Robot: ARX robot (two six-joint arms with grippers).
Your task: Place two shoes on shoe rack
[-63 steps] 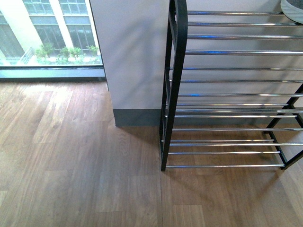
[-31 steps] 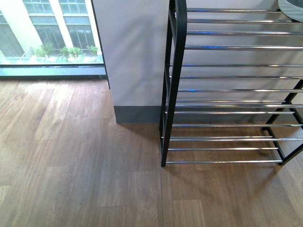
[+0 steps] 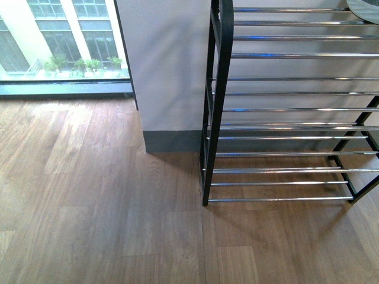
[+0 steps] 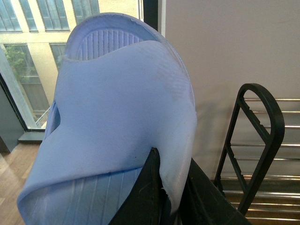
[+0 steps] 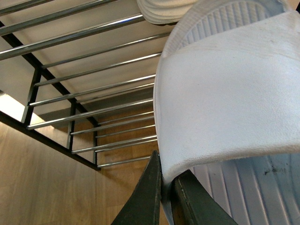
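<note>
Each arm's jaws pinch the strap edge of a pale blue slide, the left slide [image 4: 117, 122] and right slide [image 5: 234, 93], both held near the shoe rack [image 3: 284, 106], with bare wooden floor [image 3: 100, 201] left of its black side frame.

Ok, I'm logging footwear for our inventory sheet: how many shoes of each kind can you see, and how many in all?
Pale blue slides: 2, the left slide in the left claw, the right slide in the right claw.
White-soled shoe on the shoe rack: 1, only partly in view.
Total: 3.
</note>
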